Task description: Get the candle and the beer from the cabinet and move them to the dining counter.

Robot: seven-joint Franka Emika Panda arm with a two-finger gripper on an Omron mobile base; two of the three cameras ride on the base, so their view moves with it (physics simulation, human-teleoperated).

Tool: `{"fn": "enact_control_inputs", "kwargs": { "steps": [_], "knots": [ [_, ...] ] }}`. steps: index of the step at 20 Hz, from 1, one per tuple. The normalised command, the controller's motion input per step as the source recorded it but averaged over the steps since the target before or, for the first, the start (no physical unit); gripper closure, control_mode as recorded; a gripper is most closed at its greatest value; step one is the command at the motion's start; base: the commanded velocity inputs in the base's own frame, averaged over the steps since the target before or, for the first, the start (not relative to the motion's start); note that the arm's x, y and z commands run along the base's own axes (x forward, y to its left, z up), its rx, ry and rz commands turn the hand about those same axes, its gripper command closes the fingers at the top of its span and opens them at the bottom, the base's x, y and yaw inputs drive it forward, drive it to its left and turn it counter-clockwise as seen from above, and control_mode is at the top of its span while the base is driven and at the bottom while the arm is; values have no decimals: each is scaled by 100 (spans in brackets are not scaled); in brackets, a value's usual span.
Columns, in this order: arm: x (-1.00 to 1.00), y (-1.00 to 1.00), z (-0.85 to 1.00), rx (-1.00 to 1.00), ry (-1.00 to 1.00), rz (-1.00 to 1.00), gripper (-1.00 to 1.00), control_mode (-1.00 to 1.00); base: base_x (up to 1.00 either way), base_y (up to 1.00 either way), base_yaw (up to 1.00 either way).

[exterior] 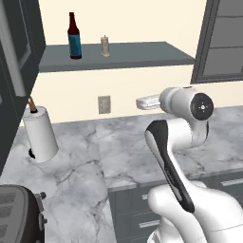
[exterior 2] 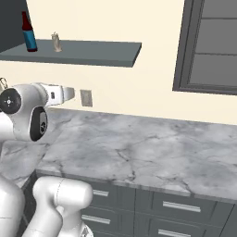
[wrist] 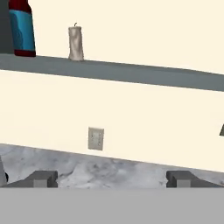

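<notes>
— Seeing the candle [wrist: 75, 43] anywhere?
— I see it upright on the cabinet [wrist: 131, 73], just right of the beer [wrist: 22, 30]; gripper [wrist: 111, 178] fingers spread wide, holding nothing.

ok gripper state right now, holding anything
gripper: open, holding nothing; candle and beer stand on the cabinet.

White, glossy, rounded arm [exterior: 190, 204] with black joint panels, a round dark end cap and small dark fingertips [wrist: 43, 178].
</notes>
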Motion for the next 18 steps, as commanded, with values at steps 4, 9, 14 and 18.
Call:
{"fn": "enact_control_inputs", "kwargs": {
  "steps": [4, 9, 14, 18],
  "knots": [
    [0, 31, 65, 4, 6, 1, -100, -100, 0, 0, 0],
    [0, 23, 53, 10, 22, 10, -100, -100, 0, 0, 0],
    [3, 19, 33, 3, 6, 26, -100, -100, 0, 0, 0],
    [25, 11, 29, 0, 0, 16, -100, -100, 0, 0, 0]
  ]
}}
